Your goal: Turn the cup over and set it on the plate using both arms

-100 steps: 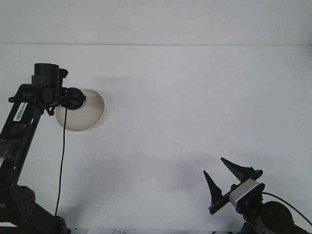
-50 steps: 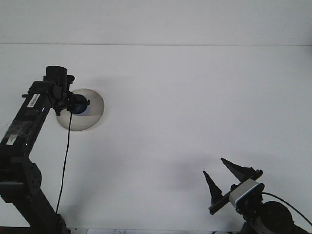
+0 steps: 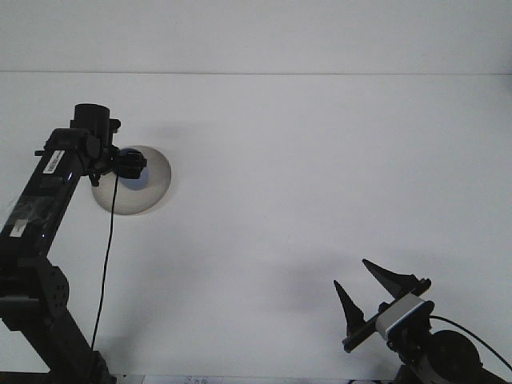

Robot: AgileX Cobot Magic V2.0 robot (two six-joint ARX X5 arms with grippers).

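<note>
Over the plate (image 3: 148, 192): left claw (image 3: 128, 166) at light blue cup (image 3: 134, 170), grip unreadable.
Cup's orientation unclear; right claw (image 3: 364, 292) spread, empty, above counter (image 3: 320, 160).

Robot test bench, lab-type setting. Plain white worktop (image 3: 320, 176) runs to a bare white back wall (image 3: 280, 36). Two black robot arms, one with a dangling cable (image 3: 102, 272), and no household clutter.

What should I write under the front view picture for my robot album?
Left arm's gripper over the plate with a light blue cup; right gripper waits, open.
</note>
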